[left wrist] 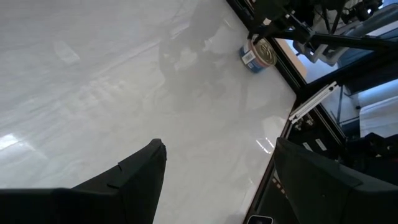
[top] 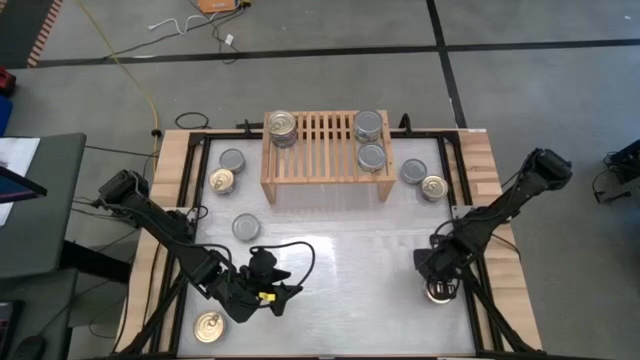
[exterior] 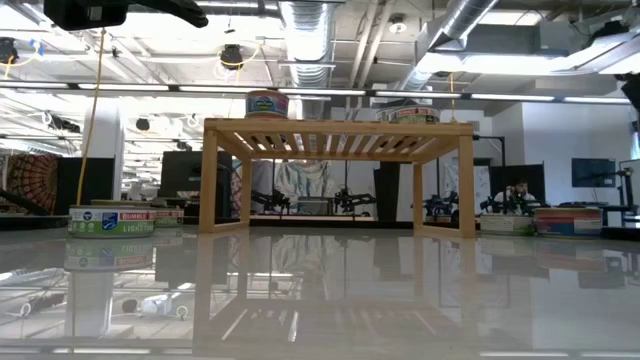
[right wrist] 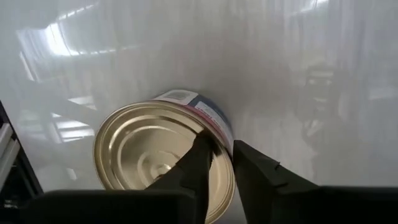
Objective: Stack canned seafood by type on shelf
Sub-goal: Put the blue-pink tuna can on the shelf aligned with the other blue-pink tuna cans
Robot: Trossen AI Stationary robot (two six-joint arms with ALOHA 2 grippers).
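White tabletop (right wrist: 298, 50): right end effector (right wrist: 224, 165) pinches tin's (right wrist: 149, 155) rim.

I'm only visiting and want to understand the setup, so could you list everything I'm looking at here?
table: one, glossy white top.
shelf: one, light wood, back centre of the table.
gold-topped cans: five tops visible; shelf's left end, table left of the shelf, right of it, front left, front right.
silver-topped cans: five tops visible; two at the shelf's right end, two on the table to its left, one to its right.
left gripper: dark, front left, jaws open, empty.
right gripper: dark, front right, jaws pinching a gold can's rim.
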